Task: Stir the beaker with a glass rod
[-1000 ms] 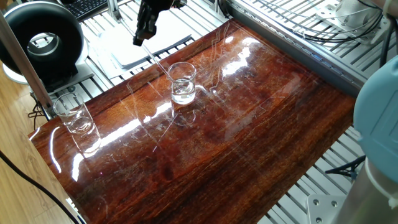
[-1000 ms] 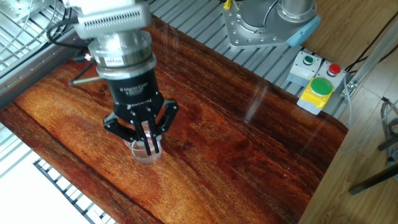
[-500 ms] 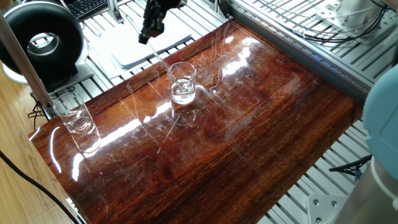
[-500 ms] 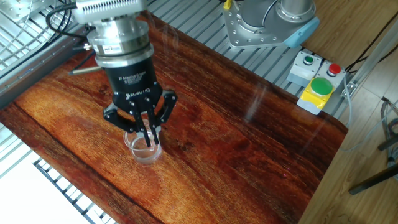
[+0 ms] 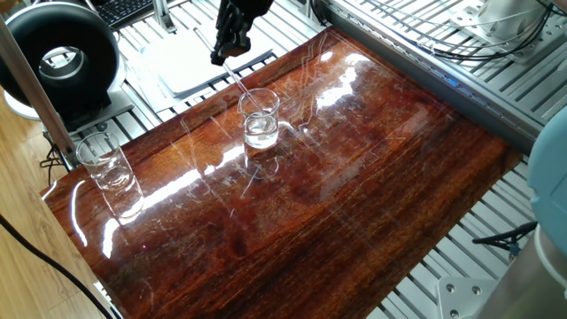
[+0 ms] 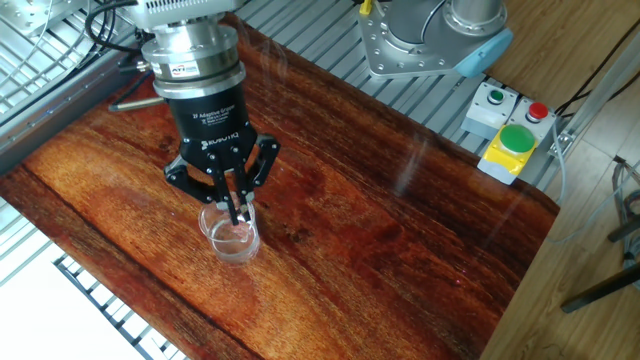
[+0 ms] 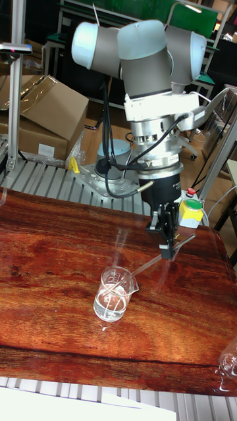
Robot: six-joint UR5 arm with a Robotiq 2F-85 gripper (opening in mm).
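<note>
Because the black two-finger gripper point(image 7: 166, 247) pinches the thin clear glass rod point(image 7: 141, 269) below its top, the slanted rod's lower end dips into the small clear glass beaker point(image 7: 114, 295) mid-table, ready for stirring.

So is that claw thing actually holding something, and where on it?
Yes. The gripper is shut on the glass rod, pinching it a little below its upper end. The rod slants down, its lower end inside the beaker.

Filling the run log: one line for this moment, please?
phase: stirring | gripper: shut on glass rod | rod: tilted, lower end inside beaker | beaker: upright on table, holds clear liquid | second beaker: untouched
</note>
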